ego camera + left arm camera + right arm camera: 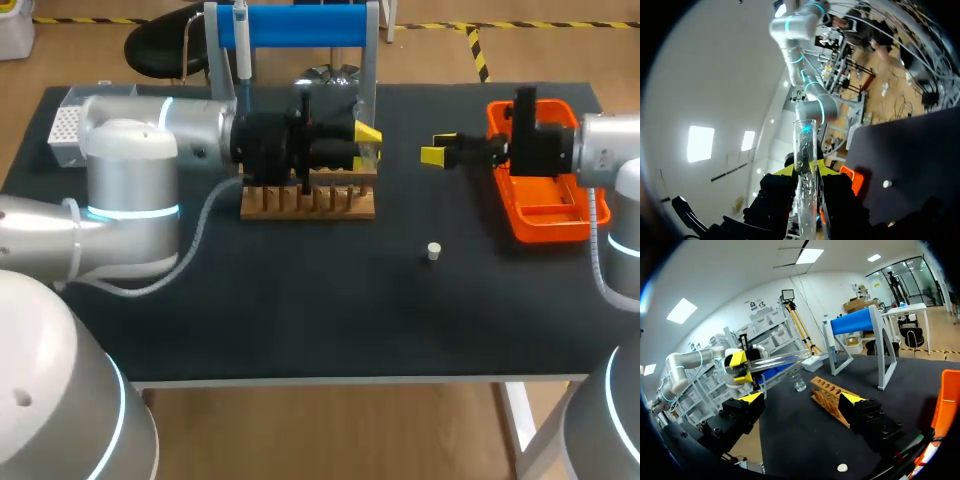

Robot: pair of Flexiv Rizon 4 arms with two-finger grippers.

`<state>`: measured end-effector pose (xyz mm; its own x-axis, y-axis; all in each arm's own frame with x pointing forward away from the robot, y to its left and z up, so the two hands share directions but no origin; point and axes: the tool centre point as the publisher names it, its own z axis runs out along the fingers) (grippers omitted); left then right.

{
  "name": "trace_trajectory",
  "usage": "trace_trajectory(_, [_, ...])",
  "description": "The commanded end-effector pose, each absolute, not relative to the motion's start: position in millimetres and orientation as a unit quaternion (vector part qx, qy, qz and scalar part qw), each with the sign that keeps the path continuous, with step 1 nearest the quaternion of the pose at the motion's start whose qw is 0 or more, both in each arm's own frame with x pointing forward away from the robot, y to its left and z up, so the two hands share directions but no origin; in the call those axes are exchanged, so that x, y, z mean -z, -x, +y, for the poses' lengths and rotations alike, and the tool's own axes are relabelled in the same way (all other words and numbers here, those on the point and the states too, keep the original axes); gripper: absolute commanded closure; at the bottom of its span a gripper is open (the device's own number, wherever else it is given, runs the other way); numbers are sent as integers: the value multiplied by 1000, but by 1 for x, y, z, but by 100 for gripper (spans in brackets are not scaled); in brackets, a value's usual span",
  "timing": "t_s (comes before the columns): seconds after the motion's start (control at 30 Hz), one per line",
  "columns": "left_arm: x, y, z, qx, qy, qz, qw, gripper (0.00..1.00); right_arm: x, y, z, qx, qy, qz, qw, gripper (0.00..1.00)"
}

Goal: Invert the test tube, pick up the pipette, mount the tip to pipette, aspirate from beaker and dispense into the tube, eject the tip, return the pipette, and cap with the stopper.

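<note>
Stopper lies loose up front, R of middle. Behind it the rack. Over the rack's R end, L gripper is clamped on the tube. R gripper faces it nearby, fingers wide apart, empty. Tube axis runs across the L fingers, mouth at far end. R wrist view shows it abt level; head view barely shows it. Prob. needs tipping mouth-up into rack. Pipette hangs at back.

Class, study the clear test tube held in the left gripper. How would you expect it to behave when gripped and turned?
The test tube looks like thin clear glass, so it is probably stiff but fragile under a hard squeeze. Its smooth round wall may slip in the left gripper. Laid on the table, it would likely roll.
</note>
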<state>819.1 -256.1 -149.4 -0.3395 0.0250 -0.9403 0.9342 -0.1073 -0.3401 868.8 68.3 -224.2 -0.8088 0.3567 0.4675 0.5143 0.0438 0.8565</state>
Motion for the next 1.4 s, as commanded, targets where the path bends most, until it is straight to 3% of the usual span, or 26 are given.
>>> trace_trajectory(0.03, [141,-820,-251,645,-371,612,269,100,224,-868,68,621,303,-720,63,0])
trace_trajectory(0.47, [141,-820,-251,645,-371,612,269,100,224,-868,68,621,303,-720,63,0])
trace_trajectory(0.5, [143,-828,-247,671,-343,617,227,100,224,-868,68,621,303,-720,63,0])
trace_trajectory(0.6, [135,-845,-235,675,-286,657,178,100,224,-868,68,621,303,-720,63,0])
trace_trajectory(1.0, [126,-894,-235,712,-146,683,71,100,224,-868,68,621,303,-720,63,0])
trace_trajectory(1.4, [143,-919,-227,727,-94,679,46,100,224,-868,68,621,303,-720,63,0])
